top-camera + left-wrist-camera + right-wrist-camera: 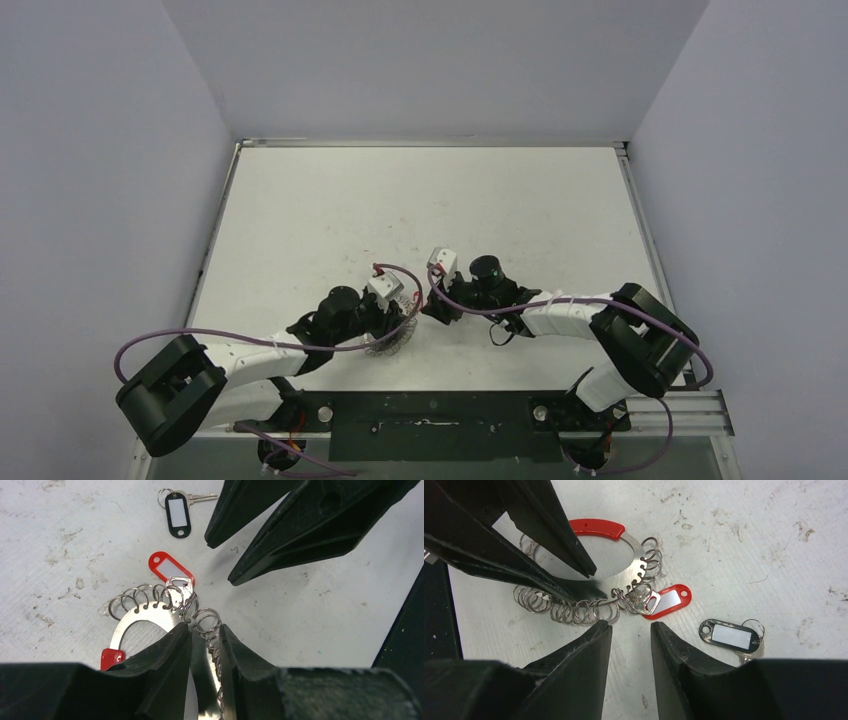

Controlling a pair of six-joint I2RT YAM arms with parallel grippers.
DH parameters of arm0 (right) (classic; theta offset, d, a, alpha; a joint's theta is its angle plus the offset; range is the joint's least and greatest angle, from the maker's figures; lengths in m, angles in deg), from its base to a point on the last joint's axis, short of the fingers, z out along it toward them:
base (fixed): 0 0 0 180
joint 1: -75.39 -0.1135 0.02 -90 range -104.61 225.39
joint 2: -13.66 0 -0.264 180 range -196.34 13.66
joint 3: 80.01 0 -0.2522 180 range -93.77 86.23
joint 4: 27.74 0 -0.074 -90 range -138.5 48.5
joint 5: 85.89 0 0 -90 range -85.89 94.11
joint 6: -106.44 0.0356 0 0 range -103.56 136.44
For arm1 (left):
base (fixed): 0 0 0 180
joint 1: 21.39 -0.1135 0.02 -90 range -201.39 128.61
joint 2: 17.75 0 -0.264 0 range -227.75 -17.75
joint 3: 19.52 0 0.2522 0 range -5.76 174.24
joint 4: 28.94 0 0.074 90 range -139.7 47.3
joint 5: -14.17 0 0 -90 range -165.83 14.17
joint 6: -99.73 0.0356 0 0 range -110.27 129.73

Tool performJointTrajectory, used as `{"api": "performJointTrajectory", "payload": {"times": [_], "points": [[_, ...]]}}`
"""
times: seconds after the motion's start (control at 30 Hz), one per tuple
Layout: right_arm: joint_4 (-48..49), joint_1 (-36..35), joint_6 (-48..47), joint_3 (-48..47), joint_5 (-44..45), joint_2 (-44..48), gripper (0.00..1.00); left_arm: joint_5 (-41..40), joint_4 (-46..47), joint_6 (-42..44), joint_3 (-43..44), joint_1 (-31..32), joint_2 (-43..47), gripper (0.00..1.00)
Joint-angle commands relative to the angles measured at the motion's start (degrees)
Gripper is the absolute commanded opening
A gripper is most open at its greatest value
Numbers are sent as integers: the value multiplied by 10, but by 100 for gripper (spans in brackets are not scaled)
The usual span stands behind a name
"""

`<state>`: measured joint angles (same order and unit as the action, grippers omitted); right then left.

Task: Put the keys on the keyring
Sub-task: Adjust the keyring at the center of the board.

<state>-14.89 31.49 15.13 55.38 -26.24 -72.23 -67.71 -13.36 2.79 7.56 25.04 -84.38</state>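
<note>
Left gripper [205,630] is part open around the keyring [132,622], which lies close to the desk's [420,200] near edge, left of middle. Right gripper [631,627] hangs released just beside it, holding nothing. Between the two lies the loose key [749,652] on its black tag [730,636]. The tag's long axis runs away from the keyring, split-ring end outermost. It looks light, stiff and slippery; pinching the flat tag seems surest.

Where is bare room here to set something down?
The far half of the white table, up to the back wall, is bare. Crowded: the near middle, where the left hand is part open around the large metal ring with red sleeve, beside the open right hand and black-tagged silver key.
</note>
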Motion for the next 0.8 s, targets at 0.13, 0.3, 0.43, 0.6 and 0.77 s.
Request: {"api": "performJointTrajectory", "payload": {"times": [0.13,0.3,0.43,0.6,0.77], "points": [[42,3,35,-27,7,-17,34,81,-17,-45,31,-48,-28,26],[35,3,36,-25,12,-15,33,106,1,-34,44,-49,-69,29],[31,3,36,-23,13,-14,32,97,14,-8,46,-47,-83,29],[31,3,34,-19,15,-15,32,71,26,24,41,-46,-83,29],[31,3,34,-19,14,-15,31,62,51,51,41,-47,-106,28]]}}
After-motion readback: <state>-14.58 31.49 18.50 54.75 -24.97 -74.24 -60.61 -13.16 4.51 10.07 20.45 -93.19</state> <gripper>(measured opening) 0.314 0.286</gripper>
